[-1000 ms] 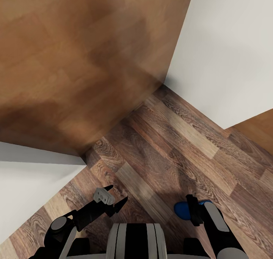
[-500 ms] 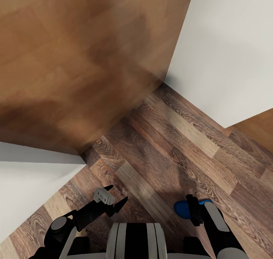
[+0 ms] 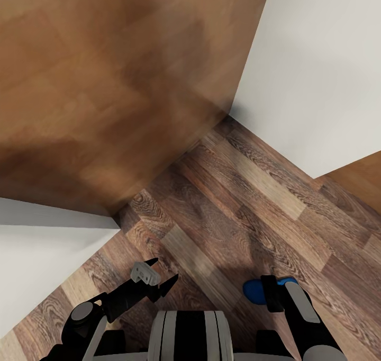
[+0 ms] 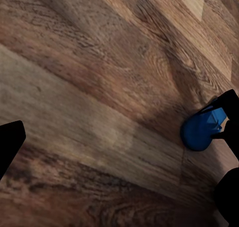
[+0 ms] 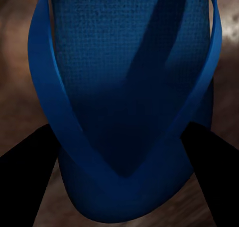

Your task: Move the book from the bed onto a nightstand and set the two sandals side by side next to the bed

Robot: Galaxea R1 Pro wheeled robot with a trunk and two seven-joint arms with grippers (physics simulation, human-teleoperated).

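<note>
A blue sandal (image 5: 124,102) is clamped between the right gripper's (image 3: 271,293) jaws above the wood-plank floor (image 3: 238,202); the left gripper (image 3: 159,279) is held wide apart, empty.

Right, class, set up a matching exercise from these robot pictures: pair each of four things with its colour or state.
Things:
1. left gripper
2. right gripper
3. wall
4. floor

Descriptions:
A. plain white
B. brown wood planks
C. open, holding nothing
D. shut on a blue sandal

Pairs: 1-C, 2-D, 3-A, 4-B
</note>
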